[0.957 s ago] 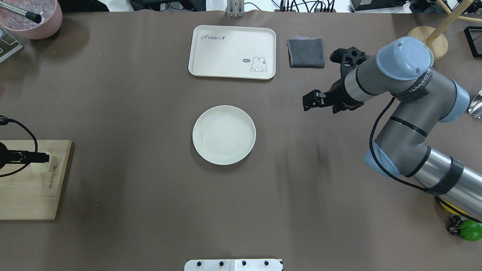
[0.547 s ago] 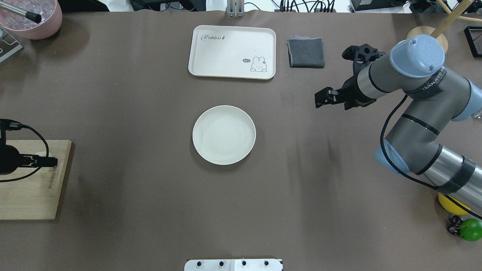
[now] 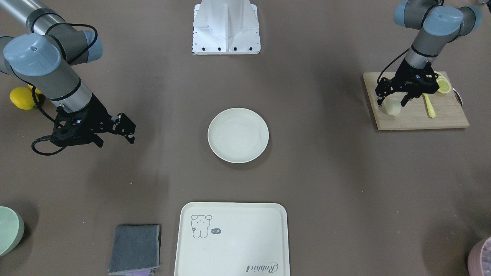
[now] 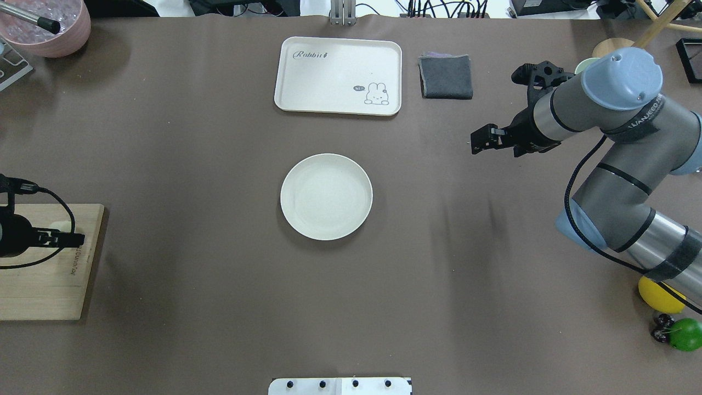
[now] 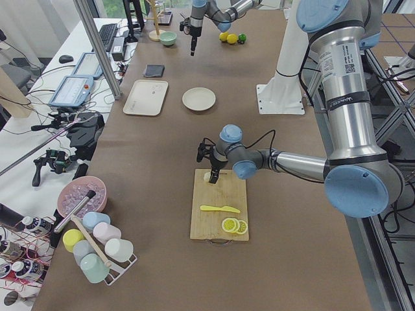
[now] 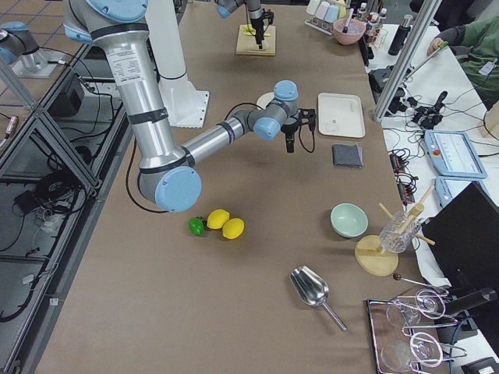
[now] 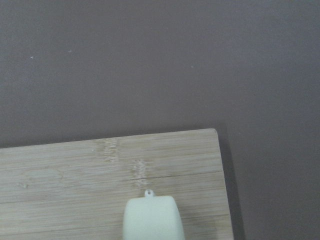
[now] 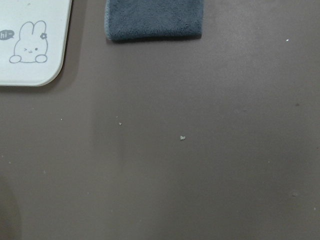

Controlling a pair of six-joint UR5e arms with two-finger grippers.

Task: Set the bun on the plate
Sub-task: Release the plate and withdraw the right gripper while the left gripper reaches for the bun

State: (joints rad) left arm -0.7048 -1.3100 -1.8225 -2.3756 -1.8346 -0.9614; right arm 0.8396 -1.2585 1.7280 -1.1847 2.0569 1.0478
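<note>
1. The bun [image 3: 393, 107] is noted at a corner of the wooden board [image 3: 418, 119], well apart from the plate [image 3: 238, 135] at mid-table.
2. The left gripper [image 3: 391, 103] is held over the bun with jaws spread, one finger to each side. Contact cannot be told, and nothing is gripped.
3. The right gripper [image 3: 124, 128] is seen above bare table, jaws apart and empty.
4. The step is judged to be the grasp. The fingers are best lowered to the bun's middle and closed gently, since it looks soft, then lifted straight up.
5. "Rabbit" and "hi~" are read on the tray [image 3: 230, 237]. The lettering on the board's edge is too small to read.
</note>
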